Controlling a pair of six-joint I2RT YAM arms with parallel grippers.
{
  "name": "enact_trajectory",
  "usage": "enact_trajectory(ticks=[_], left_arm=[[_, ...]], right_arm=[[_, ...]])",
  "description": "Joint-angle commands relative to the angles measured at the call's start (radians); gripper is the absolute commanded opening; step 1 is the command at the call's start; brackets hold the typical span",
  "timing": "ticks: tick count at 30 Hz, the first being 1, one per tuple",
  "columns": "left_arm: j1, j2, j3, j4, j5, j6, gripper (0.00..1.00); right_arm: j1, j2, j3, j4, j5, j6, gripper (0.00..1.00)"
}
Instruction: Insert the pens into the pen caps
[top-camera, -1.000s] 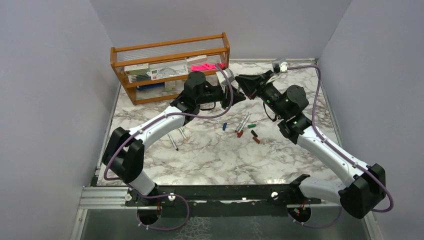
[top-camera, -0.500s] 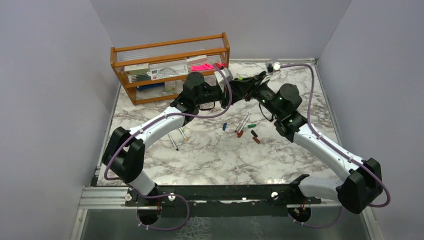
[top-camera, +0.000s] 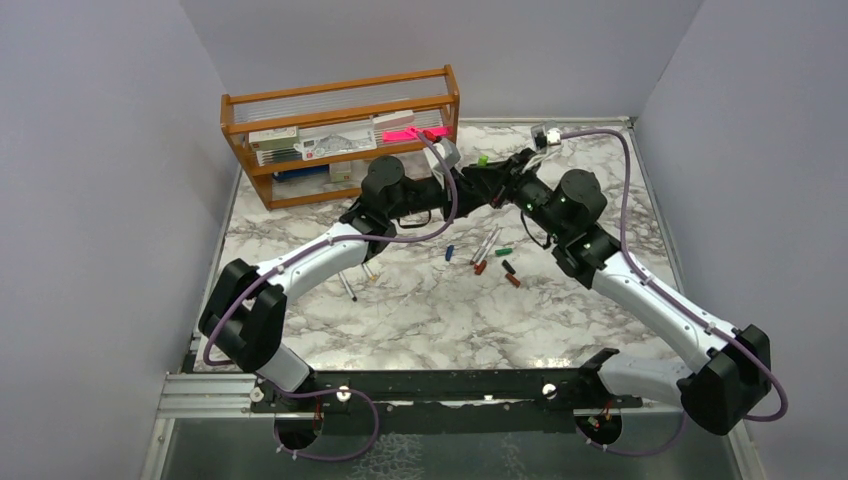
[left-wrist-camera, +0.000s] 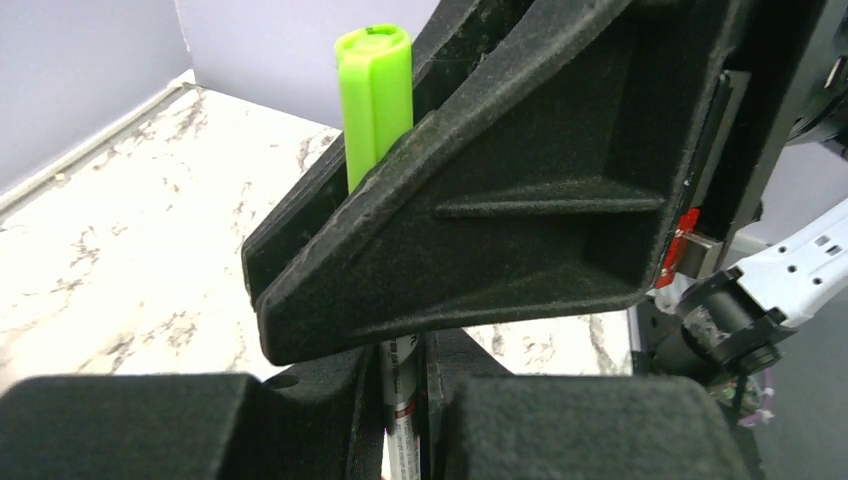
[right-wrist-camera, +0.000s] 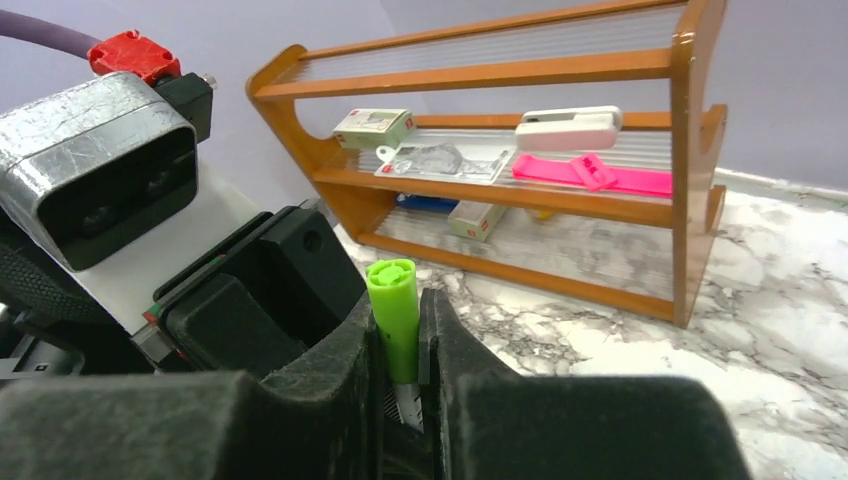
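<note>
Green pen cap (right-wrist-camera: 393, 305) sits clamped in the right gripper (right-wrist-camera: 401, 350), while the left gripper (left-wrist-camera: 408, 395) pinches the pen (left-wrist-camera: 401, 445) barrel.

We stretch our left arm (top-camera: 300, 258) and right arm (top-camera: 650, 300) over the counter (top-camera: 420, 310) until they meet just right of the wooden rack (top-camera: 340, 140). Our left tool (left-wrist-camera: 405, 400) pinches the pen (left-wrist-camera: 400, 425) barrel, and our right tool (right-wrist-camera: 400, 350) pinches its green cap (right-wrist-camera: 392, 298).

Right gripper (top-camera: 493, 180) shifted slightly, now overlapping left gripper (top-camera: 467, 186). Green cap (left-wrist-camera: 374, 100), unseen a second ago, now pokes above meshed fingers, in line over pen (left-wrist-camera: 400, 425). Left gripper barely moved.
</note>
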Motion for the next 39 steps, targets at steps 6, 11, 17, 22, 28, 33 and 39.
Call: enact_trajectory(ticks=[6, 11, 17, 22, 28, 33, 39], left_arm=[[-0.007, -0.028, 0.026, 0.167, -0.049, -0.082, 0.79], [-0.007, -0.095, -0.124, 0.167, -0.148, -0.14, 0.99], [-0.004, -0.265, -0.36, 0.116, -0.222, -0.14, 0.99], [-0.001, -0.356, -0.392, -0.006, -0.254, -0.105, 0.99], [-0.001, -0.352, -0.369, -0.058, -0.248, -0.106, 0.99], [-0.001, -0.32, -0.357, -0.058, -0.207, -0.125, 0.99], [-0.001, -0.328, -0.376, -0.058, -0.222, -0.119, 0.99]], right_arm=[[0.021, -0.036, -0.028, -0.222, 0.065, -0.047, 0.01], [0.02, 0.059, 0.152, -0.391, 0.17, -0.152, 0.01], [0.001, 0.361, 0.388, -0.65, 0.425, -0.271, 0.01], [-0.116, 0.545, 0.471, -0.789, 0.402, -0.215, 0.01], [-0.237, 0.655, 0.476, -0.832, 0.369, -0.214, 0.01], [-0.302, 0.704, 0.458, -0.79, 0.341, -0.251, 0.01], [-0.317, 0.814, 0.465, -0.766, 0.37, -0.28, 0.01]])
